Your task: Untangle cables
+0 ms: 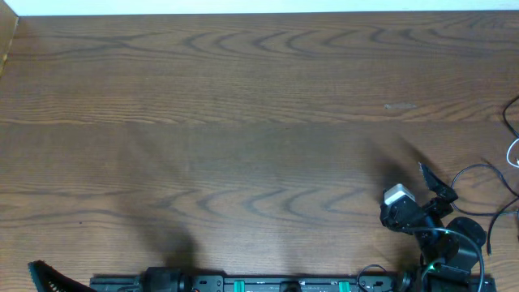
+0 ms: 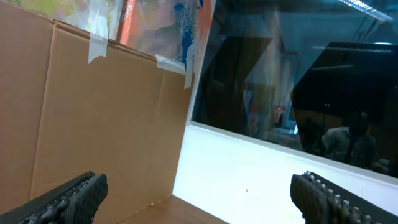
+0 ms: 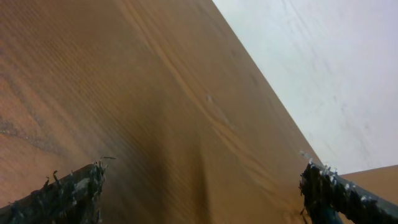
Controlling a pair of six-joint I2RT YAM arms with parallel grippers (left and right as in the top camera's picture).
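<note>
Starting at the far left of the overhead view, one ribbed black finger (image 1: 50, 276) of the left gripper (image 2: 199, 186) is seen poking in at the bottom corner of the wooden table (image 1: 243, 122), beside the black rail (image 1: 268, 284) that runs along the near edge. From the left wrist camera the gripper is shown raised and pointed away from the table. Its two fingers are spread wide at the lower corners of the view and nothing is caught between them. Beyond them a cardboard wall (image 2: 93, 124) with strips of tape (image 2: 96, 37) is faced, then a white ledge (image 2: 249, 174) under a dark glass pane (image 2: 280, 81).

Across the middle of the table only bare wood grain is seen.

Farther right, the right arm (image 1: 430, 227) is folded low near the front edge, with a small white block (image 1: 397, 195) on its wrist. The right gripper (image 3: 202, 177) is likewise held wide apart: both frayed dark fingers sit at the bottom corners of the wrist view, nothing is gripped, and table wood and a white wall (image 3: 323, 62) are seen between them.

At the far right edge of the overhead view the cables (image 1: 508, 118) are found, mostly cut off by the frame. A thin black cord curves in there, a white cord (image 1: 513, 154) lies just below it, and further thin black loops are spread near the right arm. Whether these loops touch the arm cannot be told.
</note>
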